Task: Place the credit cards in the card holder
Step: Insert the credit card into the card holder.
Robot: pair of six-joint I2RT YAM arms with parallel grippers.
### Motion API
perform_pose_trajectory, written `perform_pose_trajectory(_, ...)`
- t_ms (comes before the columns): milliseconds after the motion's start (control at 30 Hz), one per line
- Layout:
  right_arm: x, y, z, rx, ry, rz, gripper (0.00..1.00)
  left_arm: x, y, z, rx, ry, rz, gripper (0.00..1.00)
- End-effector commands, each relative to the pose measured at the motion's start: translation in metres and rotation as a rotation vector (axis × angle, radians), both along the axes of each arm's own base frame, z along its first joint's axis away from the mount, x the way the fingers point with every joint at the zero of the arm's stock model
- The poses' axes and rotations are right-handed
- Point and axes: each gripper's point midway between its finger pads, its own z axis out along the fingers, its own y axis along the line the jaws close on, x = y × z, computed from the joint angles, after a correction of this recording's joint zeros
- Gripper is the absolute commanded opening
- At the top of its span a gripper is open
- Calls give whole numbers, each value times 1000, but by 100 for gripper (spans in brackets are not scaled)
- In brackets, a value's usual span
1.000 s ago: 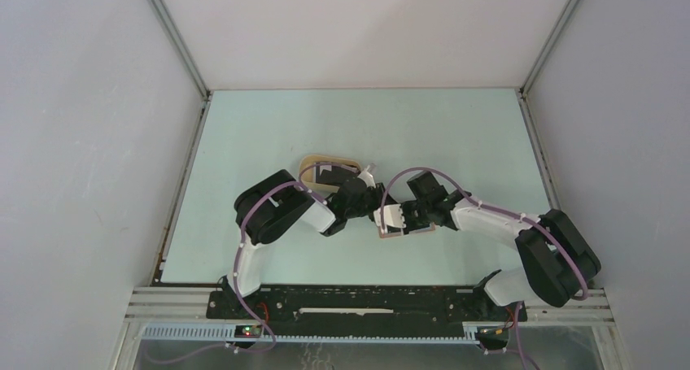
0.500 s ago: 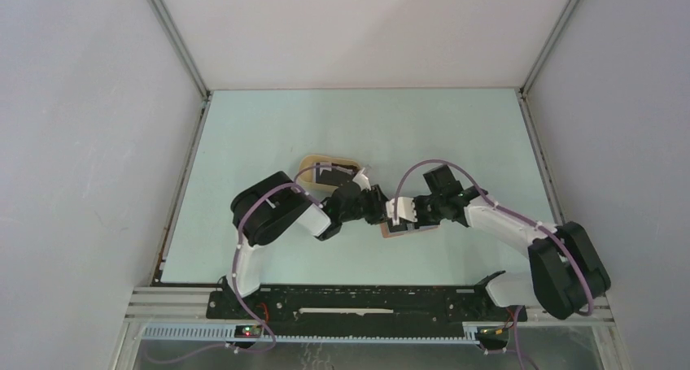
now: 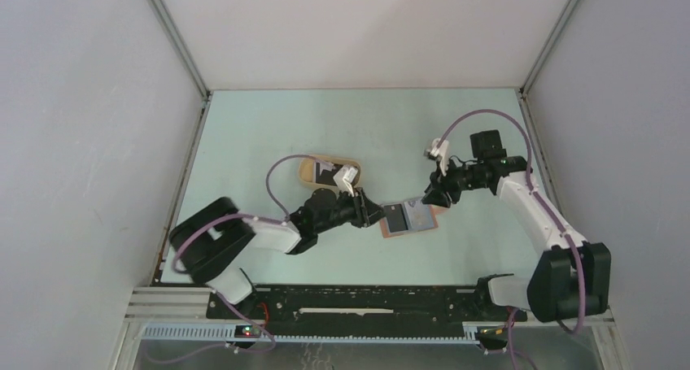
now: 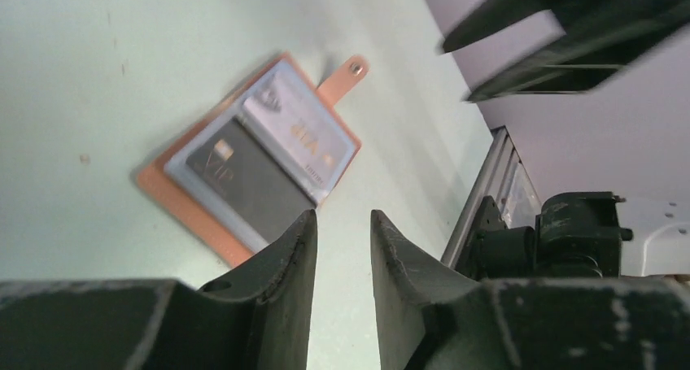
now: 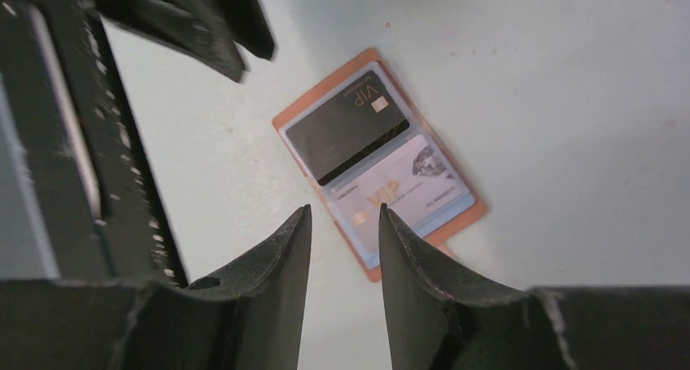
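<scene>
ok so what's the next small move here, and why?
Probably send the left hand to the beige tray, where a dark card seems to remain. The card holder lies open with a black card and a silver card already in its pockets, and the right hand is empty too.

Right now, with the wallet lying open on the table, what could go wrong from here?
The left gripper sits beside the card holder; a forward move could shove it. The black card lies apart from the silver card in its own pocket, but it may not be fully seated and could slip out. The tray lies close behind that gripper, which could knock it.
</scene>
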Motion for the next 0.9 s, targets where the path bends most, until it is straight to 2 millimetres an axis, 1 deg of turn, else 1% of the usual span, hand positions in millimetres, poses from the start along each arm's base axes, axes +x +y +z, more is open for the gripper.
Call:
perform_pose_trajectory(0,-18,-3,4,147,404,-163,45,11,22,42,157,-339,69,36)
perform_pose_trajectory(100,-9,-13,-9,138,489,-241,46,15,38,66,246,-481,150,37)
perform_pose_trajectory(233,3,-19,-29,105,546,-312,47,14,59,92,318,-606,250,45)
perform_pose_trajectory(267,6,-21,-34,90,557,-330,47,14,66,96,319,-618,274,50)
perform_pose_trajectory(333,12,-24,-44,69,581,-364,48,16,81,103,304,-632,341,66)
perform_pose_trajectory(367,14,-25,-48,62,595,-375,48,17,90,105,294,-637,377,75)
perform_pose_trajectory(400,16,-25,-51,60,608,-382,48,19,98,107,281,-637,423,89)
perform_pose_trajectory(433,18,-25,-55,58,622,-390,48,21,108,107,273,-620,476,98)
perform_pose_trajectory(500,22,-25,-62,48,640,-403,48,25,122,102,252,-576,554,100)
perform_pose_trajectory(533,23,-25,-66,37,645,-406,48,25,121,100,244,-570,546,100)
perform_pose_trajectory(567,24,-24,-71,22,652,-407,48,22,117,99,238,-576,512,100)
perform_pose_trajectory(633,25,-23,-79,-12,661,-416,48,17,103,95,228,-587,432,100)
perform_pose_trajectory(767,29,-25,-92,-57,673,-441,48,7,70,73,191,-542,291,100)
perform_pose_trajectory(867,33,-27,-97,-72,675,-459,48,1,52,58,144,-496,234,99)
